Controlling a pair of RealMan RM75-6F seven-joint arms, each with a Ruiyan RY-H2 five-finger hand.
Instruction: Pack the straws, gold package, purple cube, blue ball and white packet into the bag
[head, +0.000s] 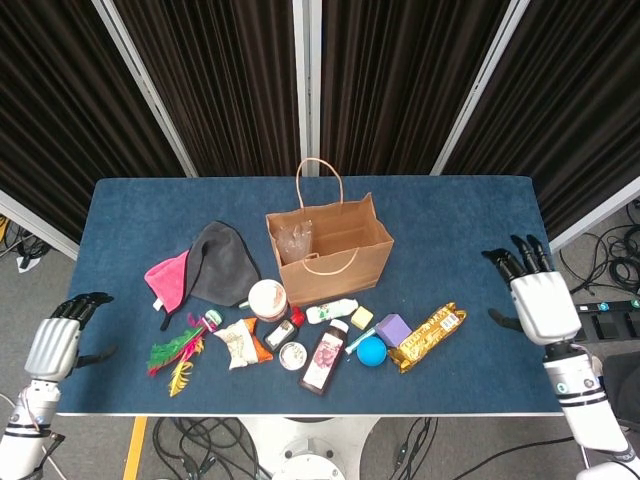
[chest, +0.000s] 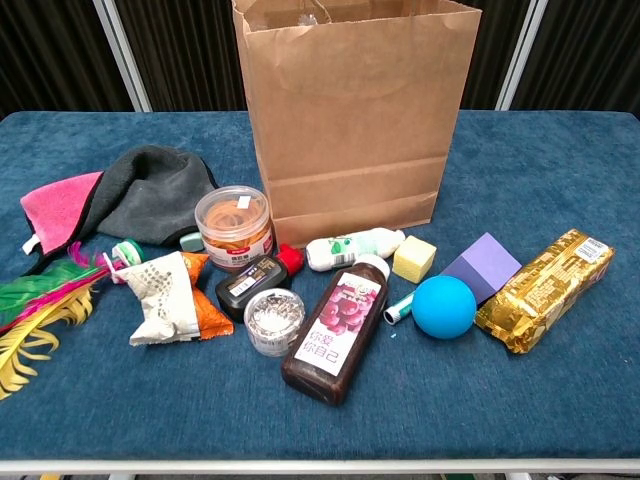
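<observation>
Head view: left hand is hanging off the table's left edge, well left of the paper bag, holding nothing, fingers slightly apart. White packet is lying front-left of the bag. Clear plastic, likely the straws, is sitting inside the bag. Purple cube, blue ball and gold package are lying front-right of it. Right hand is hovering far right, empty, fingers spread.

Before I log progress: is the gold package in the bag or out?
Out. The gold package lies flat on the table beside the purple cube, in front of the standing bag.
</observation>
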